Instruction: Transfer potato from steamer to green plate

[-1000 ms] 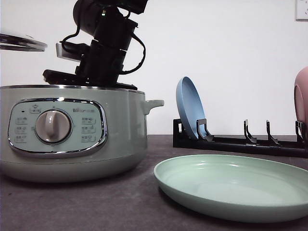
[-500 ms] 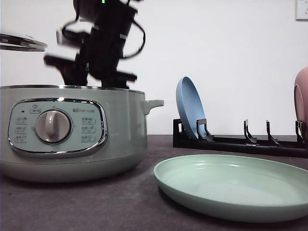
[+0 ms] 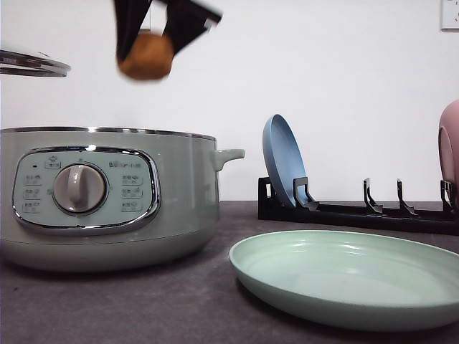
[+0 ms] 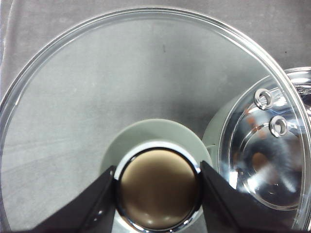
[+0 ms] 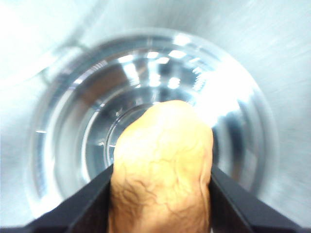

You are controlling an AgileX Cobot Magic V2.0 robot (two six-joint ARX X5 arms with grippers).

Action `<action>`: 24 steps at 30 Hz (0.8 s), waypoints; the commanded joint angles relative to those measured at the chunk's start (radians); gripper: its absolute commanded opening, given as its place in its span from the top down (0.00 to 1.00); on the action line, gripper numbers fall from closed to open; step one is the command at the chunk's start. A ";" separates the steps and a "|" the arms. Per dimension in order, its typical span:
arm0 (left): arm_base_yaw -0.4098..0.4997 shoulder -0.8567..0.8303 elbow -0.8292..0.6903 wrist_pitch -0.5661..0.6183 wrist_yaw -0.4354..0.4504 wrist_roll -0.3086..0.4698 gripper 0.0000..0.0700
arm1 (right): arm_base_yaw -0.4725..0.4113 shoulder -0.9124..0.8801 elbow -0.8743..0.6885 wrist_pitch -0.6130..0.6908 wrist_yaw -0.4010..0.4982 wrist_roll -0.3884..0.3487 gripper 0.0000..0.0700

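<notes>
While the left end effector [image 4: 158, 187] clamps the glass lid's brown knob [image 4: 159, 194], the right end effector [image 3: 154, 39] grips the lumpy orange-brown potato [image 3: 147, 59] high above the sage-green steamer [image 3: 107, 193], near the empty mint-green plate [image 3: 351, 276].

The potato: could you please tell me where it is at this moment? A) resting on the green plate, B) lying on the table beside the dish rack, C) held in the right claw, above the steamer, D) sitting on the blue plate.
C: the potato hangs in the air, pinched in the right claw, well above the steamer, while the green plate holds nothing.
</notes>
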 commanded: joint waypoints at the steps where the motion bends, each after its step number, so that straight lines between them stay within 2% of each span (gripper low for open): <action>1: 0.001 -0.003 0.028 0.034 0.006 0.002 1.00 | -0.010 -0.021 0.037 -0.019 0.001 -0.013 0.78; 7: 0.001 -0.003 0.028 0.035 0.010 0.002 1.00 | -0.079 -0.126 0.028 -0.124 0.001 -0.031 0.78; 13: -0.001 -0.003 0.028 0.034 0.015 0.002 1.00 | -0.145 -0.270 -0.063 -0.141 0.001 -0.036 0.78; 17: -0.001 -0.003 0.028 0.035 0.036 0.002 1.00 | -0.191 -0.397 -0.229 -0.103 0.000 -0.036 0.78; 24: -0.014 -0.003 0.028 0.035 0.062 0.002 1.00 | -0.252 -0.672 -0.658 0.096 -0.004 -0.034 0.78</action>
